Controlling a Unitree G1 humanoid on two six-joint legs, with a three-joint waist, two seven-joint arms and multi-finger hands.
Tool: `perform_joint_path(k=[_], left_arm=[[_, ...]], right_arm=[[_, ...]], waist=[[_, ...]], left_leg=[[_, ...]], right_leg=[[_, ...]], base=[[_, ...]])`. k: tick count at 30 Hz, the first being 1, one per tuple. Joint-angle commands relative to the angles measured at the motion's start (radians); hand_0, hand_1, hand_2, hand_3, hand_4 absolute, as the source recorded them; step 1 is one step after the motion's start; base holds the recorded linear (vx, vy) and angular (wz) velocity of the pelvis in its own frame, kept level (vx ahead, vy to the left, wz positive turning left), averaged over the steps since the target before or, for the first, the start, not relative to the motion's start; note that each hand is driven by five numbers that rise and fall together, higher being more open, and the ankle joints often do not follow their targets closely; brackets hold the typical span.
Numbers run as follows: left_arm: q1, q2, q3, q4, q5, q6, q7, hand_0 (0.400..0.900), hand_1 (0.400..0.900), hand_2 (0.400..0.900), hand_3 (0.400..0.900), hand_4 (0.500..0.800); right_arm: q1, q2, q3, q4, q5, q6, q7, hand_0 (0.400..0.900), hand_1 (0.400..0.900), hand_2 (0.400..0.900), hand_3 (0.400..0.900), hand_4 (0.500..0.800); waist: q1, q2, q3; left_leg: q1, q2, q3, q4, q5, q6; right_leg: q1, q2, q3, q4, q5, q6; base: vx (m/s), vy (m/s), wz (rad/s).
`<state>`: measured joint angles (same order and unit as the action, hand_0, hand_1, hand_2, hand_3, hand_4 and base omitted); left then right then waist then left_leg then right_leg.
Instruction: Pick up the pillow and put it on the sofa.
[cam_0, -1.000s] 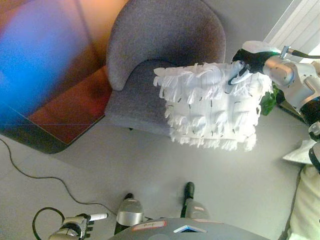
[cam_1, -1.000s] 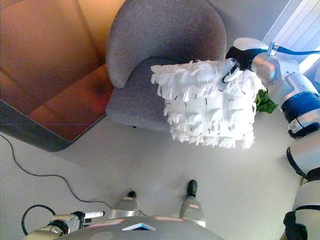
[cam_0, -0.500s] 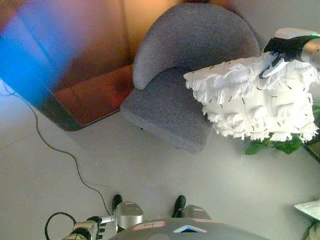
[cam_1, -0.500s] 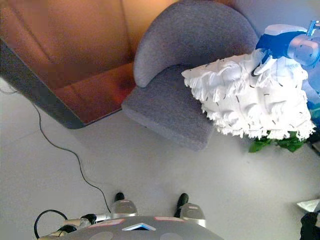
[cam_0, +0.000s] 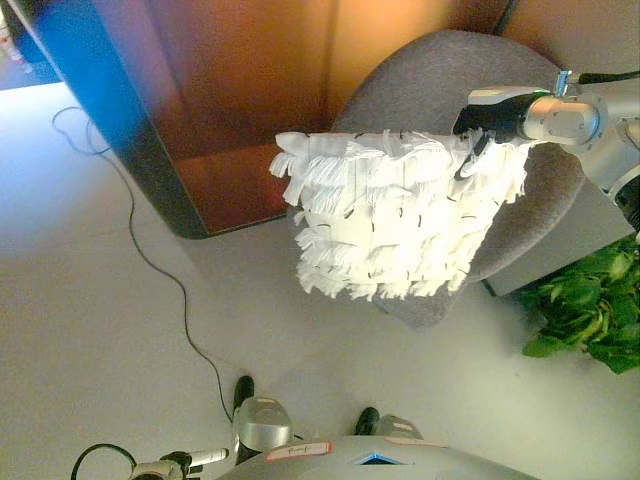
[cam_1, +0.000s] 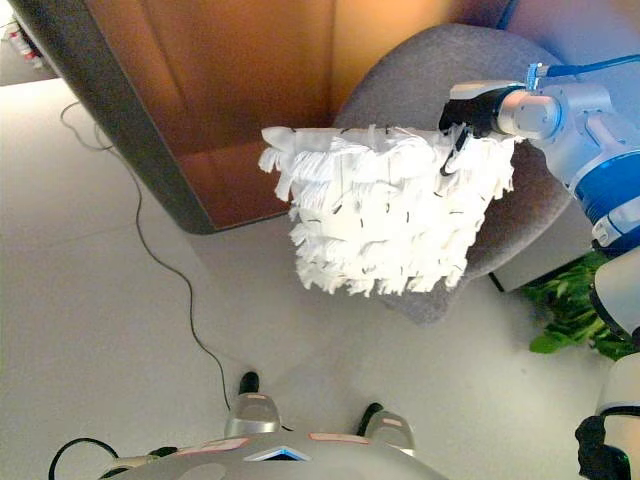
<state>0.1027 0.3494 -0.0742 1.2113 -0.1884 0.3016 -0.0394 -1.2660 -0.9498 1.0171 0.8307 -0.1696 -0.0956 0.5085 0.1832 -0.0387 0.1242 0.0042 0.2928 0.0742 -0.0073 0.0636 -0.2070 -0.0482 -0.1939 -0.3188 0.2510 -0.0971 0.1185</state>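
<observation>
**Pillow held aloft in front of armchair**

The right hand (cam_0: 487, 118) has its fingers curled round the upper corner of the white fringed pillow (cam_0: 385, 215). The pillow hangs clear of the floor (cam_0: 90, 330), in front of the grey armchair (cam_0: 545, 190), overlapping its seat. The left hand (cam_0: 168, 466) shows at the lower edge; it is open. A green plant (cam_0: 590, 310) stands right of the armchair.
</observation>
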Motion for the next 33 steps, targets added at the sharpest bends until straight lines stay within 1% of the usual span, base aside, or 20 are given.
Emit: perform_joint_path(k=[1, 4, 7, 9, 12, 13, 14, 16, 17, 18, 19, 20, 23, 27, 33], left_arm=[[-0.014, 0.069, -0.036, 0.080, 0.057, -0.010, -0.013, 0.900, 0.900, 0.900, 0.900, 0.800], [-0.030, 0.073, -0.035, 0.082, 0.046, -0.017, -0.019, 0.900, 0.900, 0.900, 0.900, 0.800], [-0.039, 0.075, -0.037, 0.088, 0.043, -0.035, -0.031, 0.900, 0.900, 0.900, 0.900, 0.800], [-0.043, 0.073, -0.043, 0.089, 0.029, -0.044, -0.031, 0.900, 0.900, 0.900, 0.900, 0.800], [-0.052, 0.074, -0.050, 0.084, 0.007, -0.059, -0.033, 0.900, 0.900, 0.900, 0.900, 0.800], [-0.055, 0.075, -0.053, 0.085, -0.004, -0.066, -0.039, 0.900, 0.900, 0.900, 0.900, 0.800], [-0.059, 0.074, -0.053, 0.085, -0.012, -0.073, -0.045, 0.900, 0.900, 0.900, 0.900, 0.800], [-0.064, 0.070, -0.055, 0.083, -0.027, -0.085, -0.061, 0.900, 0.900, 0.900, 0.900, 0.800], [-0.068, 0.068, -0.058, 0.081, -0.034, -0.088, -0.067, 0.900, 0.900, 0.900, 0.900, 0.800], [-0.068, 0.064, -0.060, 0.080, -0.040, -0.093, -0.077, 0.900, 0.900, 0.900, 0.900, 0.800], [-0.065, 0.062, -0.060, 0.080, -0.041, -0.098, -0.083, 0.900, 0.900, 0.900, 0.900, 0.800], [-0.061, 0.060, -0.061, 0.082, -0.044, -0.104, -0.090, 0.900, 0.900, 0.900, 0.900, 0.800], [-0.059, 0.062, -0.064, 0.082, -0.041, -0.104, -0.117, 0.900, 0.900, 0.900, 0.900, 0.800], [-0.055, 0.069, -0.065, 0.080, -0.040, -0.113, -0.134, 0.900, 0.900, 0.900, 0.900, 0.800], [-0.059, 0.081, -0.060, 0.078, -0.034, -0.092, -0.149, 0.900, 0.900, 0.900, 0.900, 0.800]], right_arm=[[-0.255, -0.039, -0.086, 0.182, -0.025, 0.112, -0.085, 0.400, 0.400, 0.400, 0.400, 0.500], [-0.266, -0.047, -0.088, 0.249, -0.035, 0.163, -0.109, 0.400, 0.400, 0.400, 0.400, 0.500], [-0.270, -0.059, -0.101, 0.309, -0.052, 0.204, -0.132, 0.400, 0.400, 0.400, 0.400, 0.500], [-0.269, -0.064, -0.110, 0.331, -0.036, 0.251, -0.137, 0.400, 0.400, 0.400, 0.400, 0.500], [-0.274, -0.067, -0.129, 0.362, -0.010, 0.298, -0.161, 0.400, 0.400, 0.400, 0.400, 0.500], [-0.277, -0.064, -0.139, 0.376, -0.007, 0.314, -0.171, 0.400, 0.400, 0.400, 0.400, 0.500], [-0.279, -0.063, -0.148, 0.387, -0.013, 0.326, -0.176, 0.400, 0.400, 0.400, 0.400, 0.500], [-0.289, -0.067, -0.157, 0.418, -0.020, 0.369, -0.181, 0.400, 0.400, 0.400, 0.400, 0.500], [-0.296, -0.071, -0.157, 0.429, -0.036, 0.369, -0.209, 0.400, 0.400, 0.400, 0.400, 0.500], [-0.301, -0.079, -0.152, 0.433, -0.050, 0.372, -0.281, 0.400, 0.400, 0.400, 0.400, 0.500], [-0.300, -0.086, -0.156, 0.433, -0.042, 0.385, -0.297, 0.900, 0.900, 0.900, 0.900, 0.800], [-0.300, -0.093, -0.162, 0.435, -0.038, 0.390, -0.296, 0.900, 0.900, 0.900, 0.900, 0.800], [-0.307, -0.108, -0.148, 0.436, -0.071, 0.400, -0.342, 0.900, 0.900, 0.900, 0.900, 0.800], [-0.309, -0.129, -0.133, 0.437, -0.083, 0.401, -0.344, 0.900, 0.900, 0.900, 0.900, 0.800], [-0.310, -0.162, -0.121, 0.440, -0.116, 0.380, -0.329, 0.900, 0.900, 0.900, 0.900, 0.800]], waist=[[0.029, -0.015, -0.049], [0.036, 0.003, -0.025], [0.036, 0.029, -0.004], [0.034, 0.046, 0.012], [0.029, 0.068, 0.036], [0.024, 0.077, 0.045], [0.025, 0.083, 0.054], [0.021, 0.103, 0.069], [0.018, 0.112, 0.076], [0.015, 0.124, 0.082], [0.012, 0.129, 0.086], [0.008, 0.135, 0.088], [-0.001, 0.147, 0.094], [-0.014, 0.147, 0.093], [-0.040, 0.132, 0.069]], left_leg=[[0.084, 0.167, -0.001, 0.001, 0.221, -0.054], [0.054, 0.170, -0.016, -0.010, 0.234, -0.055], [0.032, 0.171, -0.017, -0.022, 0.240, -0.055], [0.022, 0.167, -0.021, -0.030, 0.241, -0.055], [0.003, 0.162, -0.026, -0.038, 0.236, -0.055], [0.007, 0.160, -0.026, -0.045, 0.223, -0.055], [-0.012, 0.157, -0.029, -0.038, 0.231, -0.054], [-0.032, 0.149, -0.033, -0.037, 0.227, -0.053], [-0.041, 0.144, -0.036, -0.036, 0.225, -0.052], [-0.047, 0.140, -0.036, -0.036, 0.223, -0.051], [-0.051, 0.137, -0.033, -0.035, 0.222, -0.051], [-0.057, 0.132, -0.031, -0.034, 0.222, -0.050], [-0.074, 0.121, -0.026, -0.034, 0.217, -0.048], [-0.069, 0.114, -0.013, -0.033, 0.213, -0.050], [-0.037, 0.115, 0.019, -0.030, 0.207, -0.052]], right_leg=[[-0.099, -0.062, 0.004, 0.060, 0.017, -0.006], [-0.135, -0.066, 0.007, 0.076, 0.011, -0.011], [-0.180, -0.075, 0.009, 0.108, 0.005, -0.014], [-0.210, -0.083, 0.015, 0.127, 0.003, -0.014], [-0.267, -0.102, 0.033, 0.162, 0.003, -0.011], [-0.290, -0.113, 0.044, 0.188, -0.013, 0.000], [-0.323, -0.120, 0.049, 0.204, 0.003, -0.009], [-0.376, -0.133, 0.072, 0.240, 0.000, -0.008], [-0.395, -0.135, 0.082, 0.251, -0.001, -0.009], [-0.413, -0.139, 0.091, 0.262, -0.001, -0.009], [-0.426, -0.142, 0.097, 0.270, 0.000, -0.008], [-0.442, -0.145, 0.106, 0.279, 0.000, -0.008], [-0.462, -0.145, 0.122, 0.279, 0.003, -0.004], [-0.458, -0.141, 0.131, 0.266, 0.008, 0.000], [-0.424, -0.127, 0.136, 0.227, 0.015, 0.002]], base=[[-0.02, -0.087, 0.23], [-0.08, -0.079, 0.19], [-0.10, -0.058, 0.16], [-0.06, -0.035, 0.03], [-0.06, -0.023, 0.00], [-0.09, 0.014, -0.07], [-0.10, 0.040, -0.08], [-0.11, 0.049, -0.06], [-0.06, 0.065, -0.03], [-0.04, 0.062, -0.01], [-0.02, 0.073, -0.03], [-0.01, 0.064, -0.07], [-0.02, 0.034, -0.06], [0.02, 0.023, -0.12], [0.06, 0.021, -0.17]])
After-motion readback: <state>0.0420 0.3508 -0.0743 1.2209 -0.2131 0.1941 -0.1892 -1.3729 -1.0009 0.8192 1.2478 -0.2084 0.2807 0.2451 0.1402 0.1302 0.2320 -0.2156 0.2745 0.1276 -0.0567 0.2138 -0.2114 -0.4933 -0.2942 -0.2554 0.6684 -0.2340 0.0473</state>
